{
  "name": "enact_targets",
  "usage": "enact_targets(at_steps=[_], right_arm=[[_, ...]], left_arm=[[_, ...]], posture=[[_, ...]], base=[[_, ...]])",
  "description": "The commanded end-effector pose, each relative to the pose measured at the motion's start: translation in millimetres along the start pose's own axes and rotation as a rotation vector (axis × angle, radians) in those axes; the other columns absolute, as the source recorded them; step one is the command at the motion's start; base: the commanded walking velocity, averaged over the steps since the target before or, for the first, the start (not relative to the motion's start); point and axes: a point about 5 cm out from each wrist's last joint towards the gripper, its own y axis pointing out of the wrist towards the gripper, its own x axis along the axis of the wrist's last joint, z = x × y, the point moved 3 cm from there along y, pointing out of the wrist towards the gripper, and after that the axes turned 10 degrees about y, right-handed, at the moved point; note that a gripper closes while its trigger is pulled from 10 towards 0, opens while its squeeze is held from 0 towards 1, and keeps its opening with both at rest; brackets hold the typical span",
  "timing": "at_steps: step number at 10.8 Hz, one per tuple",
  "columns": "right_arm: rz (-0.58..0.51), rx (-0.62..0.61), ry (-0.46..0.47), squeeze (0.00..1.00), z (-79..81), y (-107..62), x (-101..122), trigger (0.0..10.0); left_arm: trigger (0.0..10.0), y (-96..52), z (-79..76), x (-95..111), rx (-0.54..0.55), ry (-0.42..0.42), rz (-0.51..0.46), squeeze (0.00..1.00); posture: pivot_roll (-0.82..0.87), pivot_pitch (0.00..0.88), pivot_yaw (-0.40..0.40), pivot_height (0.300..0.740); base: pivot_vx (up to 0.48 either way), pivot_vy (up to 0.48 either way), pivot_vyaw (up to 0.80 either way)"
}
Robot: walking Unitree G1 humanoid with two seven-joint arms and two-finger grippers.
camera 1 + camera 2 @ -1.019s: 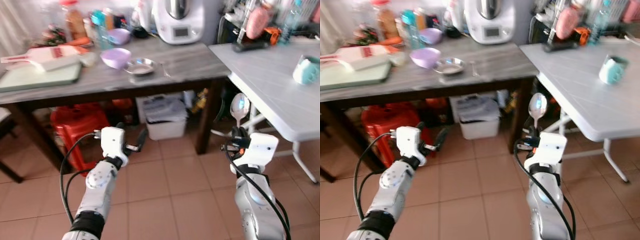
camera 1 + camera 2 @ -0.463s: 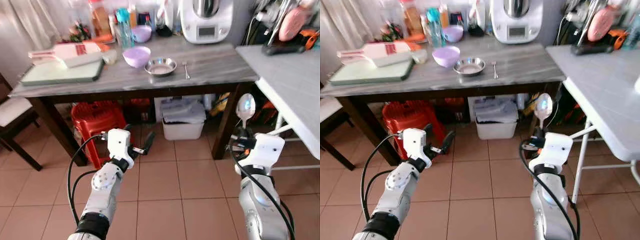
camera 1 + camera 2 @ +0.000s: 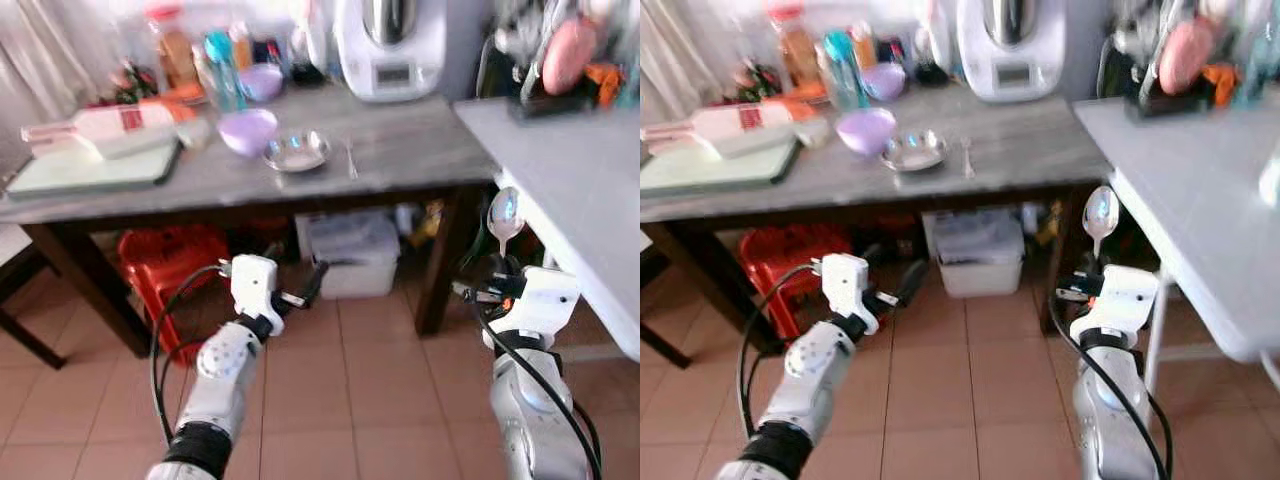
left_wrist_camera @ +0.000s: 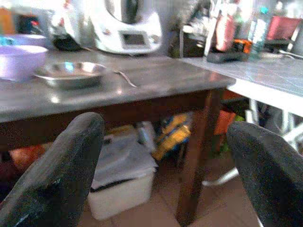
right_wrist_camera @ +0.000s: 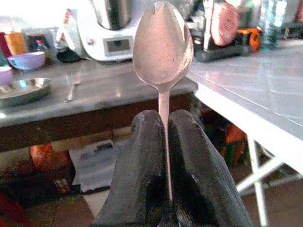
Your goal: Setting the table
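Fork [image 3: 349, 158] right of dish [image 3: 297, 150] (on table [image 3: 420, 150])

The spoon [image 5: 162, 47] handle's lower part is hidden between the closed jaws. Bottles [image 3: 205, 55] at the desk's [image 3: 400, 150] back are blurred — labels unreadable; the white desk [image 3: 580, 190] is cut off.

Two silver arms reach forward at waist height. The left gripper [image 3: 300, 292] has its black fingers spread wide apart. The right gripper [image 5: 163, 142] has its fingers pressed together, pointing forward.
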Motion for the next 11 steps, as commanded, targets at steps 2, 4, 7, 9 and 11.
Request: enact_targets(at_steps=[2, 4, 7, 9, 11], right_arm=[[-0.021, 0.036, 0.012, 0.00, 12.2, 2.9, 5.2, 10.0], [-0.024, 0.039, 0.010, 0.00, 12.5, 3.9, 5.9, 10.0], [-0.024, 0.034, 0.011, 0.00, 11.7, 2.4, 5.4, 10.0], [-0.023, 0.031, 0.009, 0.00, 11.2, 2.2, 4.8, 10.0], [-0.022, 0.032, 0.010, 0.00, 12.8, 2.8, 3.9, 10.0]], left_arm=[[10.0, -3.0, 9.7, -1.0, 0.027, 0.008, 0.010, 0.00], [10.0, -2.0, 7.6, -1.1, 0.024, 0.006, 0.010, 0.00], [10.0, -1.8, 6.3, -1.9, 0.021, 0.003, 0.011, 0.00], [10.0, -1.4, 5.6, -1.3, 0.020, 0.003, 0.009, 0.00], [10.0, -0.7, 5.9, -0.9, 0.017, 0.005, 0.010, 0.00]], posture=[[-0.12, 0.000, 0.057, 0.740], [-0.12, 0.000, 0.057, 0.740], [-0.13, 0.000, 0.059, 0.740], [-0.12, 0.000, 0.061, 0.740], [-0.12, 0.000, 0.063, 0.740]], base=[[0.332, 0.000, 0.00], [0.336, 0.000, 0.00], [0.334, 0.000, 0.28], [0.334, 0.000, 0.00], [0.336, 0.000, 0.00]])
